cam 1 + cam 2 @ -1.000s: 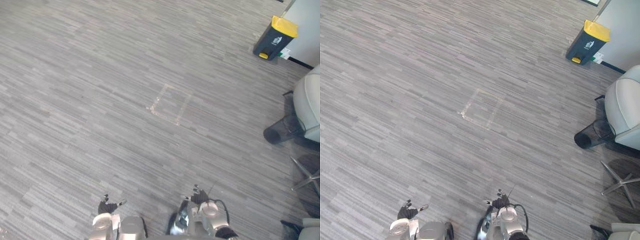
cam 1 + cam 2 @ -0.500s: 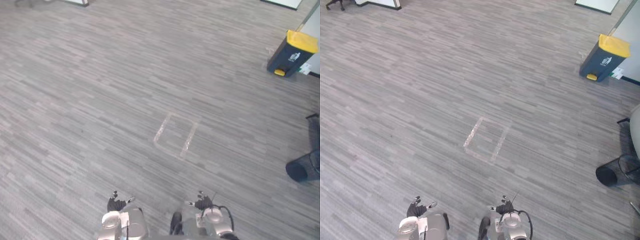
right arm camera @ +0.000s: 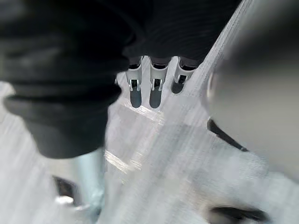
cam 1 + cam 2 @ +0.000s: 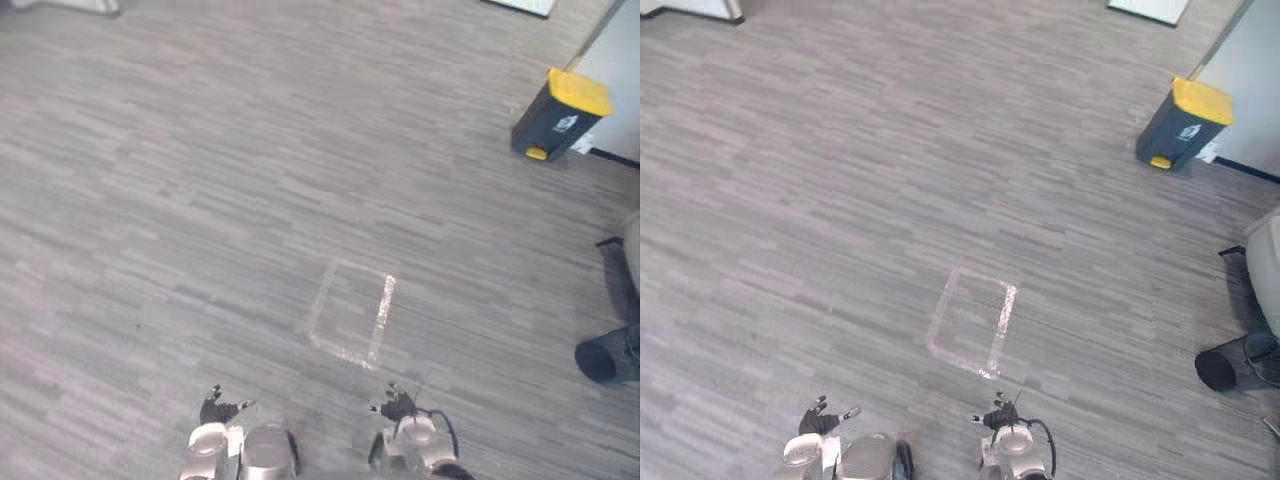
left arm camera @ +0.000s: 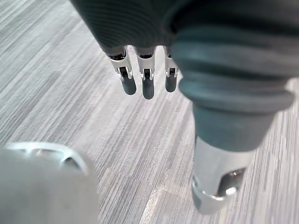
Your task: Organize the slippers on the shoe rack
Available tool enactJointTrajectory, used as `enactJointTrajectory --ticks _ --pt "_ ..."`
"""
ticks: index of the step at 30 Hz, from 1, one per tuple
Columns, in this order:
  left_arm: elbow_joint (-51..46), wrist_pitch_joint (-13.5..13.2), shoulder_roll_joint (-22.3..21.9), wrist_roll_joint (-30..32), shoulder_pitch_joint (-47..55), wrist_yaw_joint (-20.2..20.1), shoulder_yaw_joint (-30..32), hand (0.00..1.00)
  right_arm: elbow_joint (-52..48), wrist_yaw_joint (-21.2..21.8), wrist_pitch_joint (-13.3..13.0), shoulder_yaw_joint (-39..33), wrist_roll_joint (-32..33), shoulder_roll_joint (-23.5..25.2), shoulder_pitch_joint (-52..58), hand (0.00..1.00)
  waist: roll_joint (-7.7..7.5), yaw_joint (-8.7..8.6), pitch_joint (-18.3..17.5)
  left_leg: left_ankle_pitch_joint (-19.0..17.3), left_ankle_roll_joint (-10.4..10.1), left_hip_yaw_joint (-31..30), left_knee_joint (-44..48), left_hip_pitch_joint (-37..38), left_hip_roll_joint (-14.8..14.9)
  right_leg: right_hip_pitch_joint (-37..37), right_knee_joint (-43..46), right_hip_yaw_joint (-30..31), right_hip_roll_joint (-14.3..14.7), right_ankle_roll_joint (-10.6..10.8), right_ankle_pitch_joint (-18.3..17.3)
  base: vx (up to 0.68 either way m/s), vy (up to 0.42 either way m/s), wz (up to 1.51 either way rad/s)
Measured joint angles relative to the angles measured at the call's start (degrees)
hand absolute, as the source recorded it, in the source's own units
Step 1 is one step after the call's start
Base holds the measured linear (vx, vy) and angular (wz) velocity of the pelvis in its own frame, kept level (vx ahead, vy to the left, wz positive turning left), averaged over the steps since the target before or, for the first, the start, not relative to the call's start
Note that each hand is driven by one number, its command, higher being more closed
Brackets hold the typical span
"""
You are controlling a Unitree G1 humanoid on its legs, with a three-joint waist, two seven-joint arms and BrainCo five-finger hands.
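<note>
Left hand [image 4: 214, 409] and right hand [image 4: 398, 406] hang loose, empty | step: search | next: you must spot slippers, shoe rack

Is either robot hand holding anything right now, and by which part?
Nothing is held. The left robot hand and the right robot hand both hang with straight fingers above the floor.

The right edge cuts off a pale chair [image 4: 1265, 270] and part of a black basket [image 4: 605, 360]. Past my right hand [image 3: 154, 93], the floor [image 3: 154, 154] is a blur. A white thing [image 4: 700, 8] is clipped at the top edge.
</note>
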Motion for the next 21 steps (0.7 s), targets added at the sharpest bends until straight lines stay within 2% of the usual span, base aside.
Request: enactJointTrajectory --ticks 2,3,4,6,7,8,9,10,11,12,13,14,15,16,18,19,21 --pt "0.18 0.02 -0.2 0.03 0.07 -0.02 -0.01 0.0 -0.11 0.0 -0.1 0.01 -0.03 -0.53 -0.07 0.0 0.34 -0.14 0.24 0.0 0.0 1.3 -2.14 2.92 0.57 -2.01 -8.6 -4.08 1.21 -0.68 -0.27 0.32 0.009 -0.27" --pt "0.4 0.03 -0.26 0.08 0.07 -0.04 -0.09 0.0 -0.13 0.01 -0.09 0.02 -0.03 -0.83 -0.49 0.0 0.54 -0.18 0.35 0.01 -0.03 2.16 -3.46 4.6 1.03 -3.52 -17.75 -6.36 2.96 -0.92 1.07 0.42 -0.025 -0.28" --pt "0.71 0.03 -0.19 0.1 -0.03 -0.05 -0.12 0.0 -0.04 0.0 0.0 -0.03 -0.03 -0.9 -0.94 0.0 0.47 -0.32 0.47 0.04 -0.09 2.94 -4.49 5.77 1.16 -4.26 -24.89 -7.8 4.23 -1.06 3.57 0.37 -0.041 -0.23" --pt "1.06 -0.04 0.29 0.17 0.1 -0.06 -0.32 0.0 0.06 -0.01 0.14 -0.04 -0.04 -1.04 -0.3 0.0 -0.93 -0.39 -0.03 0.16 -2.36 2.77 -7.34 8.91 -0.34 -4.23 -39.76 -8.11 7.1 -2.02 13.26 0.36 -0.092 -0.05" --pt "1.11 -0.04 0.71 0.4 0.34 -0.09 -0.48 0.0 0.02 0.0 0.14 -0.05 -0.01 -1.09 0.53 0.0 -2.17 -0.43 -0.64 -0.4 -3.32 1.84 -8.05 10.33 -1.76 -4.22 -40.92 -7.53 6.8 -4.01 16.21 0.54 -0.149 0.09" --pt "2.16 -0.04 0.15 1.23 -0.37 -0.1 -0.76 0.0 -0.23 0.04 -0.03 -0.15 -0.05 -2.6 0.2 0.0 -0.73 -0.84 -0.45 -1.74 -5.37 -0.05 -8.47 12.54 -0.89 -4.61 -36.91 -5.94 7.75 -8.52 18.4 0.46 -0.115 0.03" --pt "2.25 -0.09 -0.32 1.31 -0.25 -0.12 -1.12 0.0 -0.09 0.02 0.04 -0.36 -0.04 -3.09 -0.01 0.0 0.15 -0.77 -0.71 -1.76 -5.46 -0.45 -8.04 12.65 0.11 -5.01 -35.21 -6.1 8.2 -8.18 16.46 0.56 -0.15 -0.08" --pt "2.18 -0.22 -0.97 1.41 -0.13 -0.18 -1.2 0.0 -0.2 0.07 0.09 -1.2 -0.04 -3.46 0.1 0.0 1.07 -0.9 -1.03 -1.76 -5.47 -2.0 -3.91 11.22 1.8 -5.4 -33.45 -6.23 9.11 -7.96 13.16 0.36 -0.124 -0.18" --pt "2.19 -0.24 -1.22 1.51 -0.16 -0.16 -1.19 0.0 -0.21 0.11 0.0 -2.18 -0.03 -3.41 0.1 0.0 1.71 -0.99 -1.29 -1.73 -5.47 -3.34 1.13 9.39 3.49 -5.15 -33.03 -6.55 10.14 -7.95 11.54 0.46 -0.202 -0.25" --pt "2.17 -0.21 -1.4 1.57 -0.29 -0.2 -1.1 0.0 -0.35 0.08 0.13 -3.16 -0.02 -3.25 0.21 0.0 2.82 -1.07 -1.54 -0.87 -6.61 -5.23 10.6 5.75 6.47 -3.92 -33.39 -6.69 12.46 -8.12 9.95 0.47 -0.215 -0.33" --pt "1.92 -0.14 -1.9 1.63 -0.44 -0.23 -0.95 0.0 -0.82 0.06 0.18 -3.52 0.01 -2.94 0.32 0.0 3.73 -1.07 -1.33 1.86 -7.47 -6.56 18.71 3.19 8.83 -2.04 -33.98 -6.45 14.47 -8.53 9.01 0.54 -0.212 -0.5" --pt "1.2 -0.09 -2.36 1.78 -0.44 -0.31 -0.61 0.0 -2.15 -0.05 0.34 -3.66 0.08 -2.79 1.25 0.0 4.54 -0.95 -1.07 8.17 -6.89 -7.64 29.32 -0.31 11.77 0.74 -35.01 -5.02 16.69 -9.51 8.02 0.43 -0.118 -0.53" --pt "0.82 -0.12 -2.68 1.83 -0.38 -0.33 -0.36 0.0 -2.63 -0.1 0.31 -3.61 0.08 -2.68 1.78 0.0 4.78 -0.57 -1.12 7.9 -6.81 -8.03 34.59 -2.15 12.86 2.04 -35.51 -4.08 17.62 -9.94 7.37 0.41 -0.037 -0.7" --pt "-0.07 -0.2 -2.94 1.83 -0.44 -0.49 0.07 0.0 -2.5 -0.2 0.31 -3.71 0.14 -2.01 2.06 0.0 4.5 -0.36 -1.16 5.44 -7.14 -7.96 42.3 -6.41 14.18 4.49 -35.99 -2.44 18.52 -10.69 5.99 0.41 0.006 -0.67" --pt "-0.78 -0.25 -3.16 1.78 -0.64 -1.31 -0.1 0.0 -2.44 -0.23 0.52 -3.76 0.24 -1.29 2.55 0.0 3.53 -0.36 -0.92 3.03 -6.63 -7.54 44.02 -11.19 13.68 8.59 -38.67 -0.19 18.78 -10.2 5.6 0.44 0.045 -0.59" --pt "-1.7 -0.5 -3.31 1.79 -0.61 -1.31 -0.08 0.0 -2.33 -0.26 0.58 -3.81 0.35 -1.0 2.89 0.0 3.12 -0.21 -0.88 1.38 -6.05 -7.49 40.71 -13.83 12.97 11.03 -40.44 1.47 18.74 -9.05 6.33 0.45 0.129 -0.61" --pt "-2.65 -0.69 -3.44 1.76 -0.61 -1.32 -0.04 0.0 -2.31 -0.49 0.67 -4.63 0.69 -0.5 2.99 0.0 2.79 0.09 -0.83 -0.55 -5.61 -8.88 30.88 -16.69 10.75 13.49 -42.21 4.68 18.62 -8.65 6.55 0.37 0.16 -0.71"
